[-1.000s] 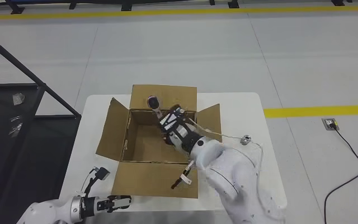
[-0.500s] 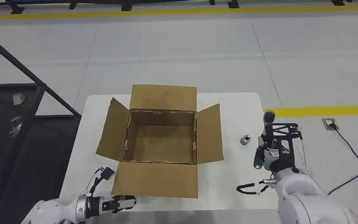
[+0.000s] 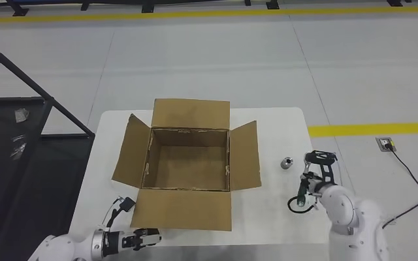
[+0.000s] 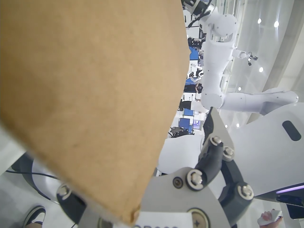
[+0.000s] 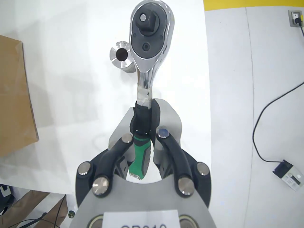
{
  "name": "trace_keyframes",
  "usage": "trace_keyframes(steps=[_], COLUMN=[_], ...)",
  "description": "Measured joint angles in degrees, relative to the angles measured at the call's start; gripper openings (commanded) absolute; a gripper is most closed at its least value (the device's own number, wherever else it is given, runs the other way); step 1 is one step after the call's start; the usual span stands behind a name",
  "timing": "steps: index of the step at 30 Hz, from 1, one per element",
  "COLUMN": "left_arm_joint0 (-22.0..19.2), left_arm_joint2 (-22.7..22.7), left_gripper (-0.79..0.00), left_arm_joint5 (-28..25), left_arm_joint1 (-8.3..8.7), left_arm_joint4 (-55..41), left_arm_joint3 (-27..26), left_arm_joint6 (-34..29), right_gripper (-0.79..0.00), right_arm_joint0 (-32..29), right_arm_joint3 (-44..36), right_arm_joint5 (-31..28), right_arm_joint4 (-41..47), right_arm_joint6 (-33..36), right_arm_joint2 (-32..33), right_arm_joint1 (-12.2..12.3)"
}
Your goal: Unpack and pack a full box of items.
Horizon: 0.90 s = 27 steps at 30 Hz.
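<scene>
Nothing here reads out whole. On the grey metal base of my right gripper point(image 5: 143, 119), which clamps the chrome ratchet wrench with the green and black handle point(image 5: 150, 34), sits a white rectangular label point(image 5: 141, 219). Its dark characters are cut by the picture's edge, only their tops showing. My left gripper point(image 3: 151, 237) carries a like white label point(image 4: 163, 220) on its metal base, its print cut off the same way. A small grey box on a black cable point(image 5: 282, 168) bears a pale sticker point(image 5: 292, 178) with print too fine for me to read.
</scene>
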Motion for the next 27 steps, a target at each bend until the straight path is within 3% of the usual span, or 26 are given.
trace_keyframes(steps=[7,16,18,27], left_arm_joint0=[2.09,3.42,3.36,2.83], left_arm_joint2=[-0.95,-1.39,-1.44,-1.44], left_gripper=[0.0,0.0,0.0,0.0], left_arm_joint5=[1.11,1.54,1.71,2.21], left_arm_joint1=[0.12,0.18,0.19,0.21], left_arm_joint4=[1.45,1.95,1.9,2.07], left_arm_joint3=[-1.37,-2.62,-2.87,-3.29], left_arm_joint6=[2.72,3.88,3.88,3.67], right_gripper=[-0.785,-0.785,-0.662,-0.4], right_arm_joint0=[7.42,12.37,12.88,13.69], right_arm_joint3=[14.15,23.01,24.18,26.17], right_arm_joint5=[-2.5,-1.62,-1.61,-0.53], right_arm_joint4=[-0.18,-1.59,-1.48,-0.73], right_arm_joint6=[-3.4,-4.41,-4.63,-5.75], right_arm_joint2=[0.22,-1.17,-1.3,-2.23], right_arm_joint1=[1.24,2.27,2.46,3.21])
